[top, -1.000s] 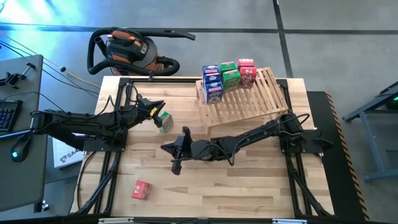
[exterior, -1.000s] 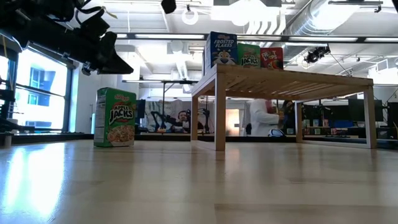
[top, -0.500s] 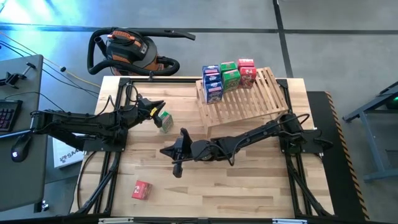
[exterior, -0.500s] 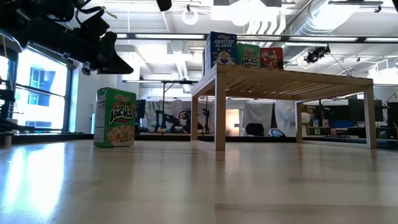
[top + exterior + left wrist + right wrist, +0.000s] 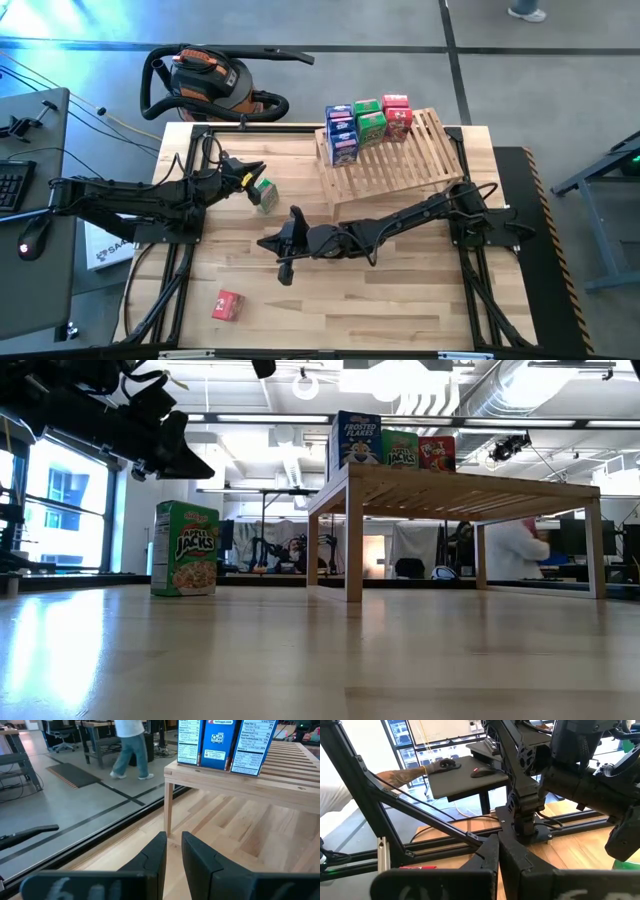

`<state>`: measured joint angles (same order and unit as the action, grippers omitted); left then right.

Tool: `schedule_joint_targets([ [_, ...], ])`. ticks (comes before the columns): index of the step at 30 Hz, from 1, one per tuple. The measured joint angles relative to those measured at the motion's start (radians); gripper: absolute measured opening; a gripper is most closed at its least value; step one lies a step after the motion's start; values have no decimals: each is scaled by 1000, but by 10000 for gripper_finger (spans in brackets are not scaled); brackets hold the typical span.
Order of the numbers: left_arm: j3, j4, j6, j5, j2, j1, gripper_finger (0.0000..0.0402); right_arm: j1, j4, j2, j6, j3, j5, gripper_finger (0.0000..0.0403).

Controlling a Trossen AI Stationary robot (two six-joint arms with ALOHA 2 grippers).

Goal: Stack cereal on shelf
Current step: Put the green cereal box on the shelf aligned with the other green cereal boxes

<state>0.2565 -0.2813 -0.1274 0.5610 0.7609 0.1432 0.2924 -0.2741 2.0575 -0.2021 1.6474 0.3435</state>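
Counter (image 5: pixel 400 300): front half largely open plank; only a lone red box (image 5: pixel 228 305) lies near the front-left corner.

Centre: right arm lies stretched across the middle, its claw (image 5: pixel 283 268) shut; it bars a straight path from the front to the shelf's near edge.

Left-centre: green box (image 5: pixel 265 194) stands upright on the counter, just beside the left claw (image 5: pixel 252 175), whose fingers stand a narrow slit apart.

Shelf (image 5: pixel 420 160): boxes (image 5: pixel 362 125) crowd its far-left end; the slats toward the right and near side are bare.

Low view: open room under the shelf between its legs (image 5: pixel 354 550).
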Motion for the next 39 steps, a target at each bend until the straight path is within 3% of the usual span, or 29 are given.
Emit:
schedule_joint_targets([
  [27,0,0,0,0,0,0,49,-2,0,0,9,0,0,0],
  [39,0,0,0,0,0,0,49,-5,0,0,71,0,-52,0],
])
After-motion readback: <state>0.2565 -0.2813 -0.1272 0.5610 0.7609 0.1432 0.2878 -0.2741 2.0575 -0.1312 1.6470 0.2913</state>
